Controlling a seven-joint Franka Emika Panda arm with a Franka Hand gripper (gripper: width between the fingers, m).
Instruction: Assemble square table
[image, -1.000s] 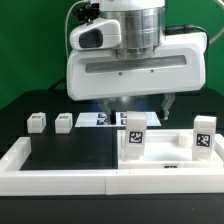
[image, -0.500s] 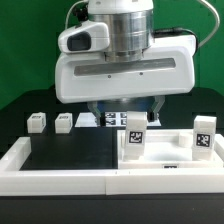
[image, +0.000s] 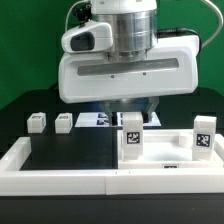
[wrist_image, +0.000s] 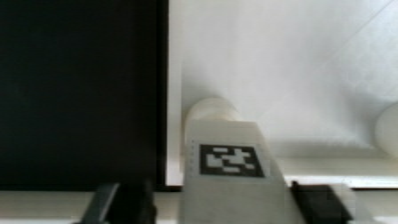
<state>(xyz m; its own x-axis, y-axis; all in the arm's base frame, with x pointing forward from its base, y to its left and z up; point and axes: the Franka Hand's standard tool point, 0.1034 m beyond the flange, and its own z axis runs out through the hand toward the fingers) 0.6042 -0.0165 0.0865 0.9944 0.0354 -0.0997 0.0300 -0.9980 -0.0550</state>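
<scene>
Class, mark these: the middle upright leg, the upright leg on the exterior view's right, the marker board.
middle upright leg (image: 132, 141): exterior view, tagged front face.
right upright leg (image: 204, 139): exterior view, tagged front face.
marker board (image: 98, 120): exterior view, printed top surface.

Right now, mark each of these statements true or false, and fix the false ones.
Two upright legs stand on the white tabletop. True.
The two loose legs sit at the exterior view's right. False: they sit on the black table at its left.
The gripper straddles one of the upright legs. True.
The marker board carries a leg. False: only tags show on it.
</scene>
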